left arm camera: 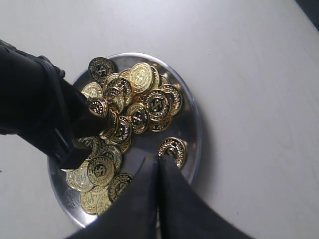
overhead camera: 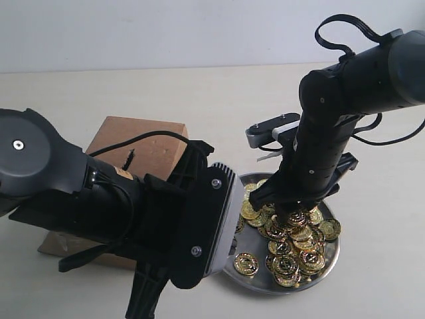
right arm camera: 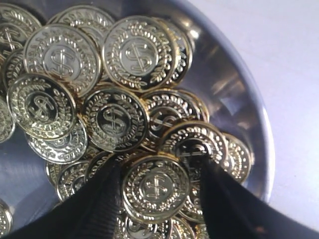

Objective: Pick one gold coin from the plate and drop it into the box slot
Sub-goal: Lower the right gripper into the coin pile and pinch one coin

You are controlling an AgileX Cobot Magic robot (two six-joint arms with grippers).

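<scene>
Right end effector (right arm camera: 160, 164) down in plate (right arm camera: 239, 114), straddling one gold coin (right arm camera: 155, 186) — clamped or not, cannot tell. Left end effector (left arm camera: 158, 168) clenched, empty. Box slot (overhead camera: 129, 159) sits on left arm's side — well apart.

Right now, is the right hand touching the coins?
Touching. The right wrist view shows the right hand, fingertips sunk among the gold coins on the plate, straddling one.

light: bright, even | shadows: soft | glare: plate (right arm camera: 234, 94) rim | blur: perhaps slight, exterior view
</scene>
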